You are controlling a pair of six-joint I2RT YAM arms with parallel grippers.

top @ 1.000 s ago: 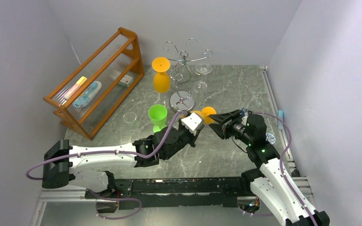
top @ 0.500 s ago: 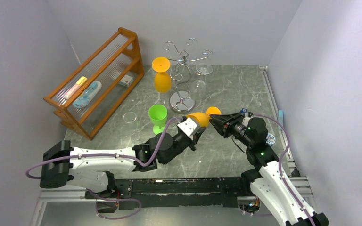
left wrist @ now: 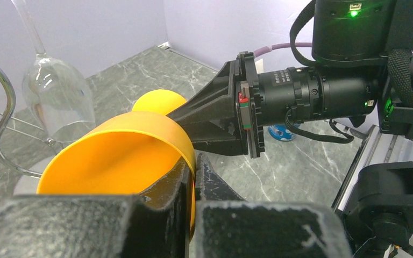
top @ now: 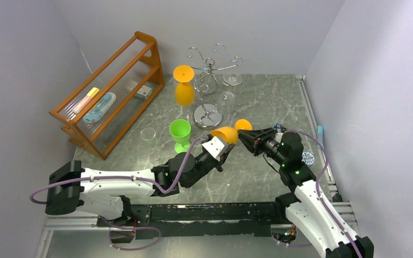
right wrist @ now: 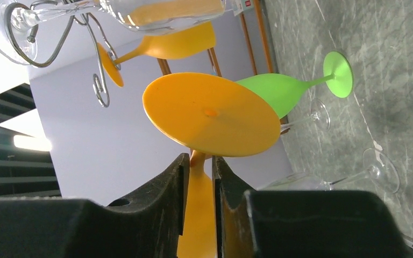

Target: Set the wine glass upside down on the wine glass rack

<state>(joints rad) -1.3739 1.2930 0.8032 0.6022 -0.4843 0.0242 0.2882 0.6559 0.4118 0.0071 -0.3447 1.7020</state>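
wine glass (top: 225,133), orange, lies sideways in the air at 6 o'clock from the wine glass rack (top: 211,65), with the left gripper (left wrist: 192,180) pinching its bowl rim and the right gripper (right wrist: 199,164) pinching the stem under the foot; uneven pulling could twist it loose and drop it, or swing it into the clear glass (left wrist: 59,94) hung at the rack's 3 o'clock

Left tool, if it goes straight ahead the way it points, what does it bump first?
Probably the right tool, just beyond the orange wine glass it grips, though depth is unclear.
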